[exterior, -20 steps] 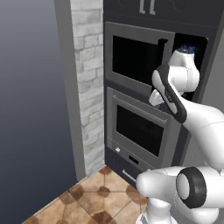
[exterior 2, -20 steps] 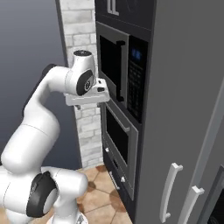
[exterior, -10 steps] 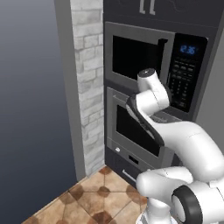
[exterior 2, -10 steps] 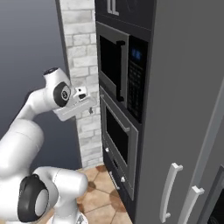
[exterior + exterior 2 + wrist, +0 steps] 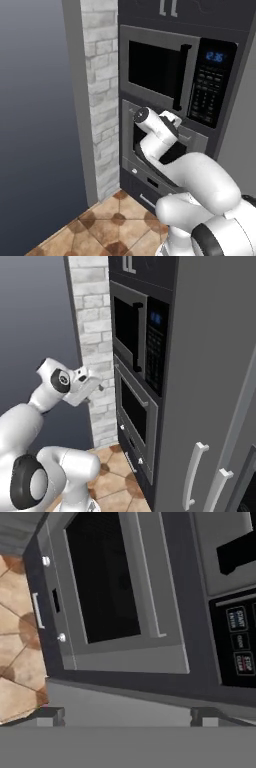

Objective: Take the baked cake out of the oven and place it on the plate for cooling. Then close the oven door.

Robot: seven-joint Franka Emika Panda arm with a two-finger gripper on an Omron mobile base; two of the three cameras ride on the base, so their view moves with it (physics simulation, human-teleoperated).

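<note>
The oven (image 5: 135, 412) is built into the dark wall unit below the microwave. Its door (image 5: 102, 582) is shut, with the dark glass window and the grey bar handle (image 5: 150, 577) showing rolled sideways in the hand view. My gripper (image 5: 127, 716) is open with nothing between its fingers. It hangs in the air a short way in front of the door, level with its upper part (image 5: 100, 387), and touches nothing. My arm (image 5: 156, 134) covers much of the oven front in the left base view. The cake and the plate are out of view.
A microwave (image 5: 155, 67) with a keypad (image 5: 240, 647) sits right above the oven. A drawer with a small handle (image 5: 37, 609) lies below it. A brick column (image 5: 102, 75) stands left of the unit, tall cabinet doors (image 5: 195, 471) to its right, tiled floor (image 5: 105, 225) beneath.
My arm has swung down from microwave height to the level of the oven door. The gripper stayed open, and the oven door has not moved.
</note>
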